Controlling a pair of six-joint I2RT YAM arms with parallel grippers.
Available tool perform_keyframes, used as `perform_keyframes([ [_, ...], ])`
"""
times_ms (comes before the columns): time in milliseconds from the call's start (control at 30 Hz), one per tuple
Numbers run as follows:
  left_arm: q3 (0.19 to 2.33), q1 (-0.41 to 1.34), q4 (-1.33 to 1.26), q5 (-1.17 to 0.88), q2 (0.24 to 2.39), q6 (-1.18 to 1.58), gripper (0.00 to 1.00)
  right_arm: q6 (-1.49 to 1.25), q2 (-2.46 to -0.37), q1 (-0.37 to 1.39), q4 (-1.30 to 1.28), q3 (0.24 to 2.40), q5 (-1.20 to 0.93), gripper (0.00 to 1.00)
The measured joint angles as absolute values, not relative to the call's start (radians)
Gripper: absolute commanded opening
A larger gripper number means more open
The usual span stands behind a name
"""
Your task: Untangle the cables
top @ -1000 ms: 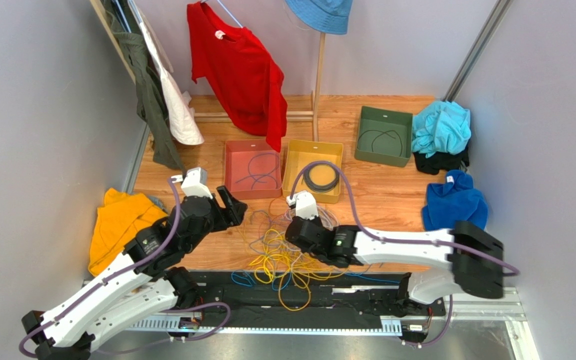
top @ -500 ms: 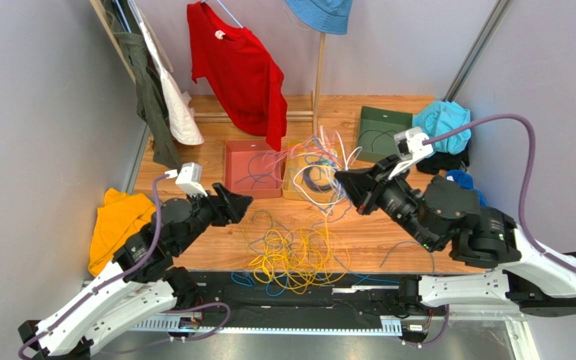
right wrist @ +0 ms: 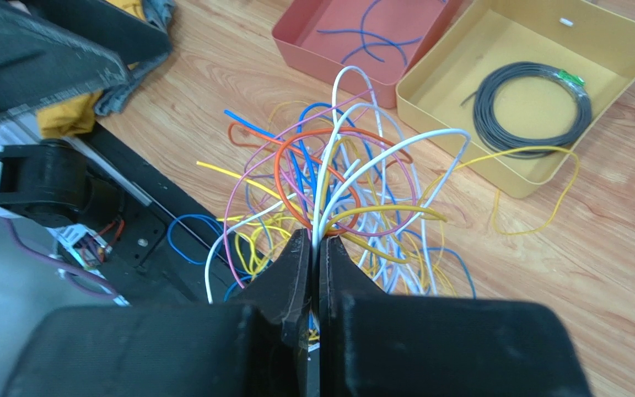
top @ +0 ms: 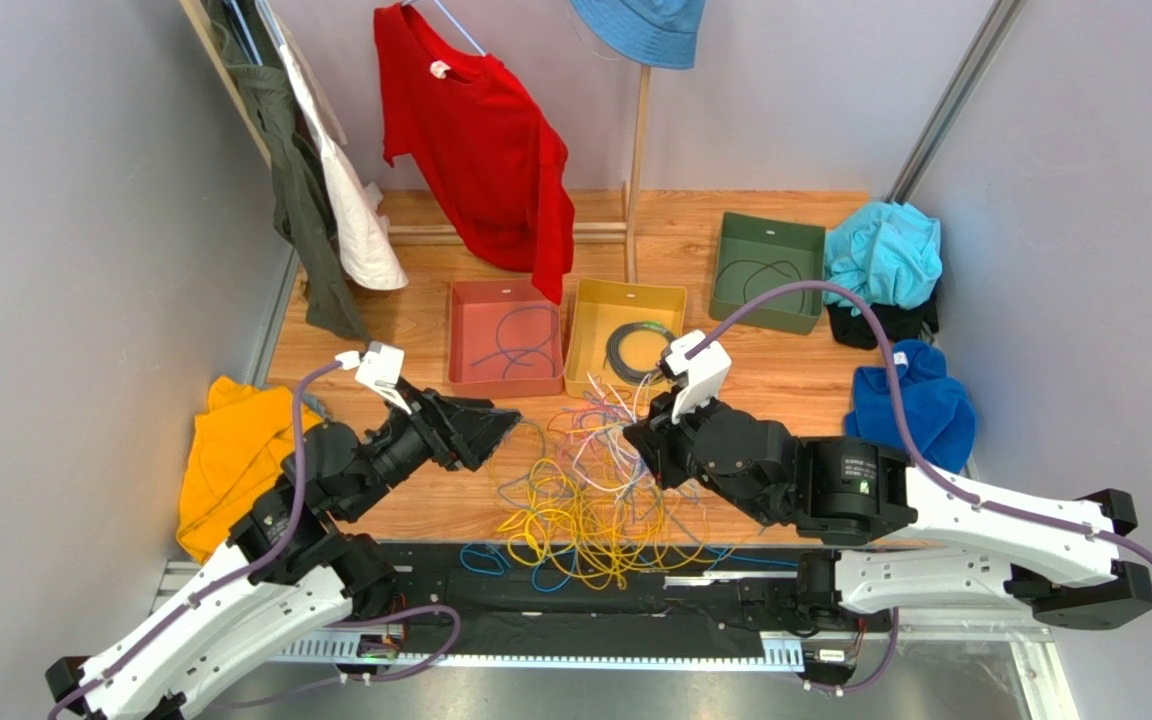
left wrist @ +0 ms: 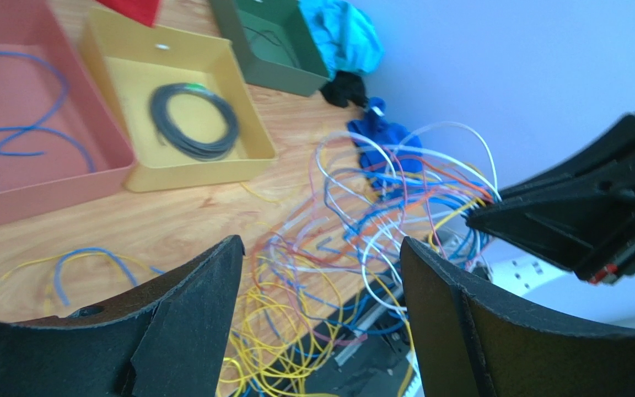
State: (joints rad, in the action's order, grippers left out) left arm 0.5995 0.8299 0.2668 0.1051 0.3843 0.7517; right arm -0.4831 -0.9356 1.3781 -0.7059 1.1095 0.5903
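Right gripper: jaws pressed together on a bunch of the cables. White, yellow, orange, pink and blue strands fan up and out from the fingertips. In the overhead view it sits at the right side of the heap, nose pointing left.

Left gripper: jaws spread wide, nothing between them. It is raised off the table to the left of the heap and aimed toward the heap and the opposite gripper.

Cables, main lot: loose tangle on the wooden table, between the two grippers and near the front edge. Yellow loops lie lowest and are the most numerous. A few blue and yellow strands trail over the black rail at the front.

Red tray: behind the heap; holds a blue strand.

Yellow tray: just beside the red tray, on its right; holds a dark coil.

Green tray: further right and back, apart from the other two; holds a thin dark loop.
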Motion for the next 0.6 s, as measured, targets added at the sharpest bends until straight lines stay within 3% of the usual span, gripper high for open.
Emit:
perform_keyframes([
  [267,0.528,0.830,0.089,-0.065,0.413,0.753,0.78,-0.507,-0.931,1.378,-0.674,1.110,0.561,0.00],
  [600,0.520,0.832,-0.048,-0.130,0.556,0.739,0.78,-0.523,-0.928,1.390,-0.669,1.111,0.527,0.00],
])
